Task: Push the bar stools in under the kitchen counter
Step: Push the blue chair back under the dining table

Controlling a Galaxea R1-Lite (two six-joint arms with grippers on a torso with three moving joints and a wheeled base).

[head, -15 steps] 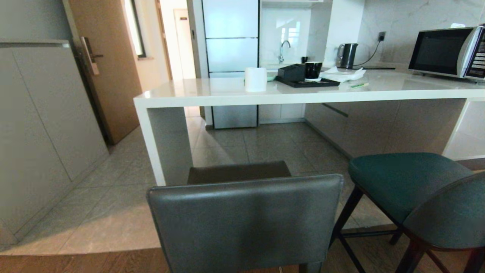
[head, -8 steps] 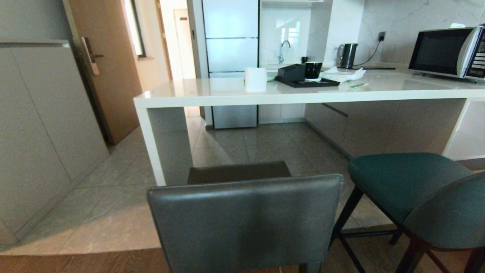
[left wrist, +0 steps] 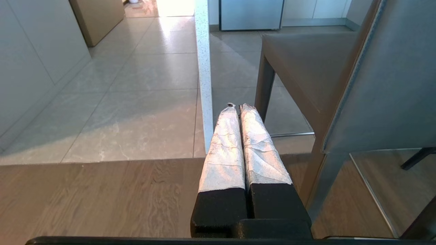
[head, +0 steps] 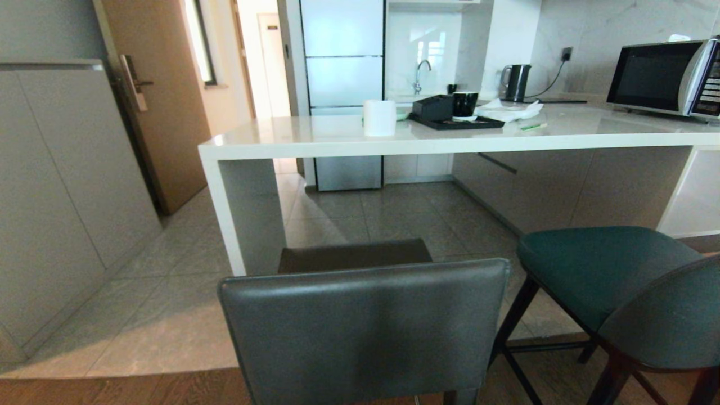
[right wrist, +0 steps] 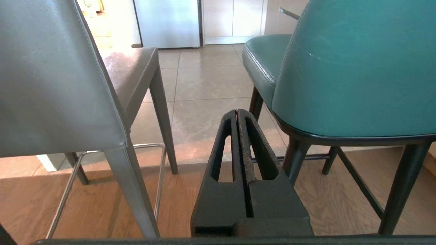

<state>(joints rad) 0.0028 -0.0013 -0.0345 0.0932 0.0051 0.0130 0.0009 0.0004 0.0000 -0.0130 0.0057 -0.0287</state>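
Square grey leather stool point(head: 365, 332) sits at six o'clock, rounded teal stool point(head: 613, 281) at four, both short of the glossy white counter point(head: 450, 140). Left gripper point(left wrist: 238, 107) and right gripper point(right wrist: 237, 112) both have their fingers pressed together, empty.

**Daylight from the far side, soft near edges**

Bright light spills through the hallway doorway point(head: 264, 62) and glares on the floor tiles point(left wrist: 170, 6). The glossy surface point(head: 450, 140) reflects it. The grey stool back point(head: 365, 332) looks soft and slightly blurred, and straight lines bow at the frame edges.
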